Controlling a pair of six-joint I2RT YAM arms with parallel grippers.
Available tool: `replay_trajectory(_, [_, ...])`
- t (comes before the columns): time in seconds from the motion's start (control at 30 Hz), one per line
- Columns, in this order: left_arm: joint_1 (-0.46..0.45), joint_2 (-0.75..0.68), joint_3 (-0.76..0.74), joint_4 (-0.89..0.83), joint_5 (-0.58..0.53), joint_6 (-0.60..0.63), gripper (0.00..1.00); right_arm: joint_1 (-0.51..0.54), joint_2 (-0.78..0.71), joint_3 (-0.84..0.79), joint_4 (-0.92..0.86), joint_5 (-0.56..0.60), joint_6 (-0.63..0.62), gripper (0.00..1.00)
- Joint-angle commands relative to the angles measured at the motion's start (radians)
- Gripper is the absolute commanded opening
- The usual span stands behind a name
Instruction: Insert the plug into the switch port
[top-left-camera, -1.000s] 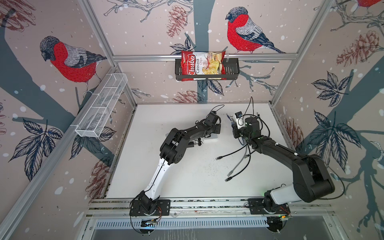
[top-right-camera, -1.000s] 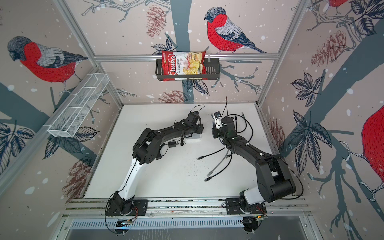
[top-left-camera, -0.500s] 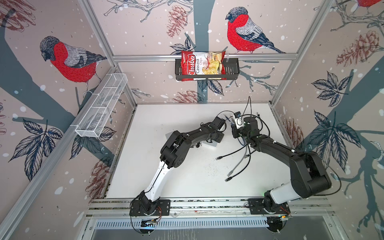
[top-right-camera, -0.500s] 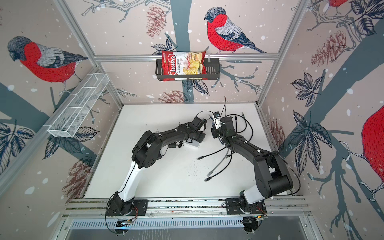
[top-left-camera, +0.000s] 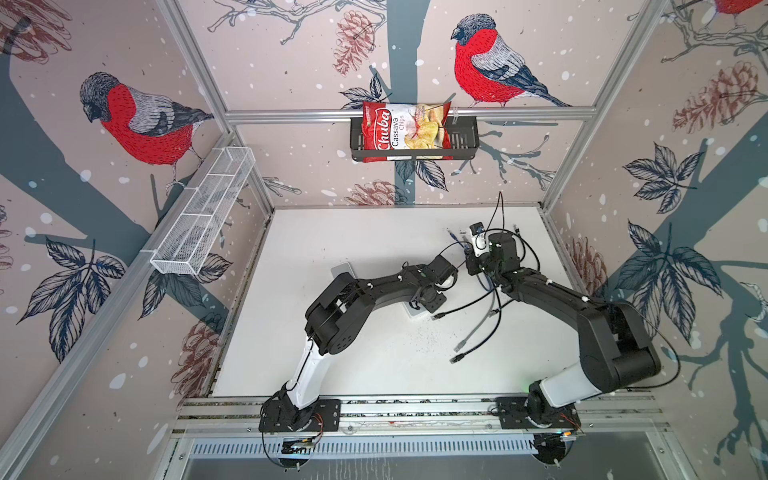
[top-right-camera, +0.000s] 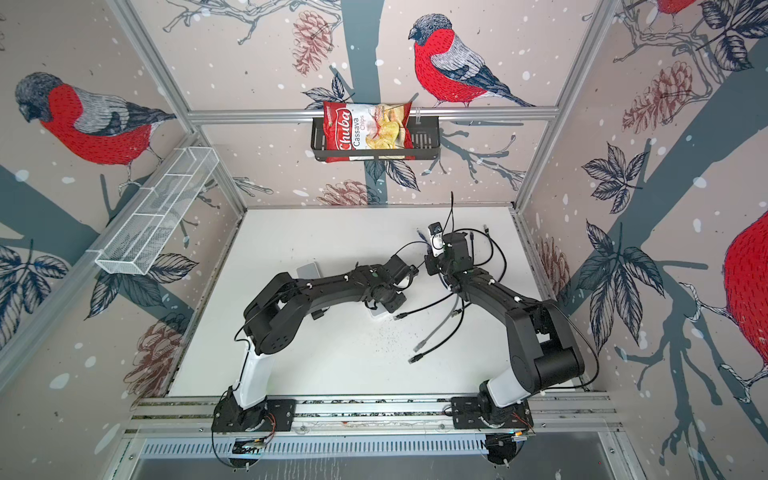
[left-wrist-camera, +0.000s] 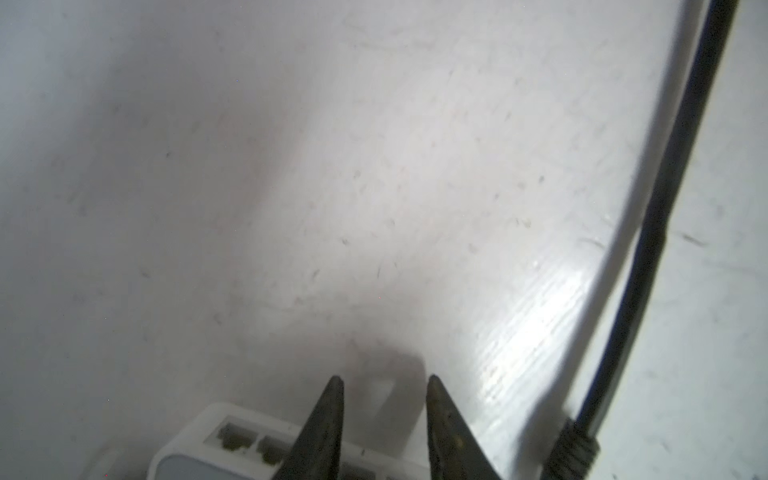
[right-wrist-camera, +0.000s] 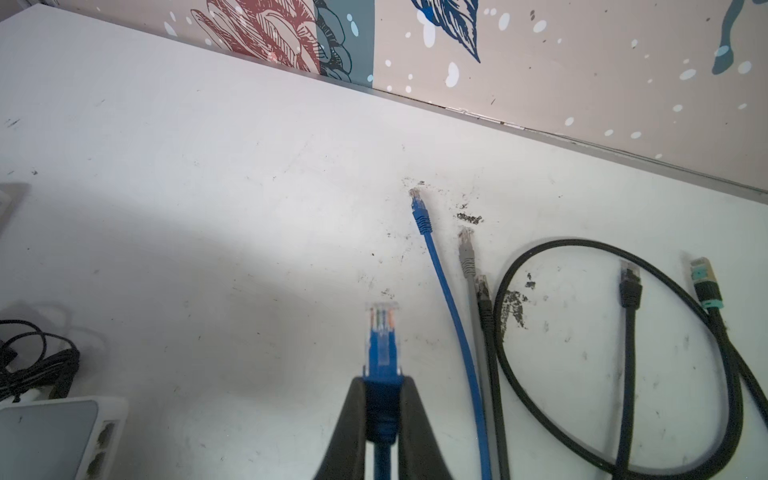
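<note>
So far, only the pick-up is judged done: the blue Ethernet plug (right-wrist-camera: 381, 332) is clamped by its boot between the jaws of the right gripper (right-wrist-camera: 382, 388) and held clear of the table, clear tip forward; the insertion itself is left. The white network switch (right-wrist-camera: 62, 436) is seen at the edge of the right wrist view, its ports facing sideways and none visibly occupied; it lies well apart from the plug. The left gripper (left-wrist-camera: 380, 384) hangs over the switch's port face (left-wrist-camera: 249, 440) with its jaws apart and a gap between the tips; no grip on the housing can be made out, so bracing the switch is judged still to come.

Farther out, spare patch cables (right-wrist-camera: 615, 353) in black, grey and blue are strewn on the white tabletop (top-left-camera: 353, 232), which is scuffed and speckled with dark crumbs (top-left-camera: 419, 336); beyond it, walls papered with bullfinches and pine cones are seen in both top views, with a white mesh rack (top-left-camera: 203, 216) on one side and a cassava chips bag (top-left-camera: 405, 131) in a black basket (top-right-camera: 426, 143) at the back.
</note>
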Motion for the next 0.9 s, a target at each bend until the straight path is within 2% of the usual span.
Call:
replay_trajectory(0.0, [-0.011,-0.059,-0.065,0.006,-0.021,0.008,0.33,-0.001,0.006,0.011,-0.012,-0.009,-0.018,0.03])
replay_trajectory(0.3, [-0.051,-0.233,-0.292,0.084,-0.039,-0.059,0.31,0.028,0.043,0.011,-0.025,-0.043,-0.049,0.03])
replay_trajectory(0.6, [-0.062,-0.402,-0.513,0.134,-0.064,-0.173,0.30,0.134,0.083,0.008,-0.031,-0.045,-0.132,0.03])
replay_trajectory(0.87, [-0.062,-0.592,-0.652,0.313,-0.073,-0.250,0.35,0.196,0.083,-0.032,-0.020,-0.084,-0.157,0.03])
